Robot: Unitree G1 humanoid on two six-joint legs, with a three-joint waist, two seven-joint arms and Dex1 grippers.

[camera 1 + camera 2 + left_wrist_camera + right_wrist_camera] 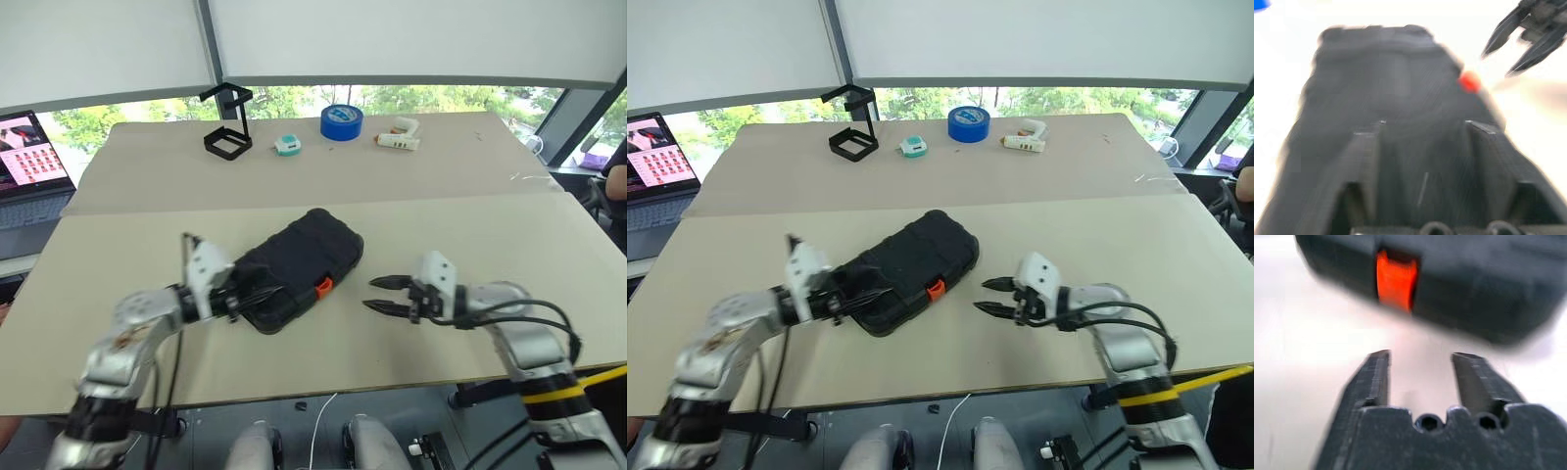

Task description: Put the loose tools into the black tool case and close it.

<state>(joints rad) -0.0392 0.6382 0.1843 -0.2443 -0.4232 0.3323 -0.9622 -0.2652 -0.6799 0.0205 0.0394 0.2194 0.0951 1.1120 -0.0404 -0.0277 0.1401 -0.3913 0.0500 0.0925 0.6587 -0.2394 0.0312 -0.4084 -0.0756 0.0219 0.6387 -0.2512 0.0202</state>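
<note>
- One rectangular black moulded-plastic tool case [297, 266] lies shut at the middle of the pale cardboard-covered table [509, 245], its single small orange latch [323, 287] on the near edge, facing five o'clock.
- The left gripper [257, 296] sits at the case's eight o'clock end; the left wrist view shows its two black fingers [1359, 166] spread apart over the lid, gripping nothing.
- The right gripper [384, 294] hovers just off the case at four o'clock; the right wrist view shows its fingers [1374, 377] parted with bare table between them, opposite the latch.
- The head views add, at twelve o'clock, four far items: one black wire stand [229, 122], one small teal-and-white object [287, 146], one blue tape roll [341, 121], one white glue gun [400, 136].
- One open laptop [29, 162] stands at ten o'clock.
</note>
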